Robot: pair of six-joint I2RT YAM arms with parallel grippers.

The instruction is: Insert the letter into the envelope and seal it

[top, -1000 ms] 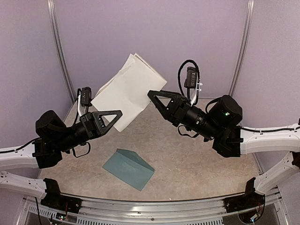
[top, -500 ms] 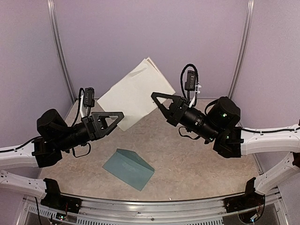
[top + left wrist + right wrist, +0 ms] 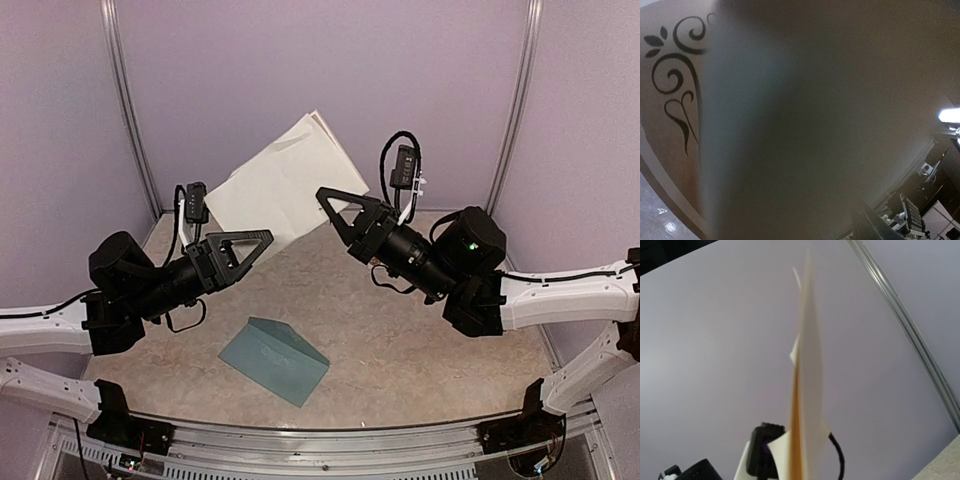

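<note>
Aloft, the right gripper [image 3: 325, 198] clamps the letter [image 3: 275, 185]; the left gripper [image 3: 262, 240] stands partly open.

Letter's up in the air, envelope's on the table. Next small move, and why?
Likely close the left gripper on the lower edge of the letter. The right gripper pinches its right edge mid-air, and it looks wider than the envelope lying flat below, so it probably needs folding first.
</note>
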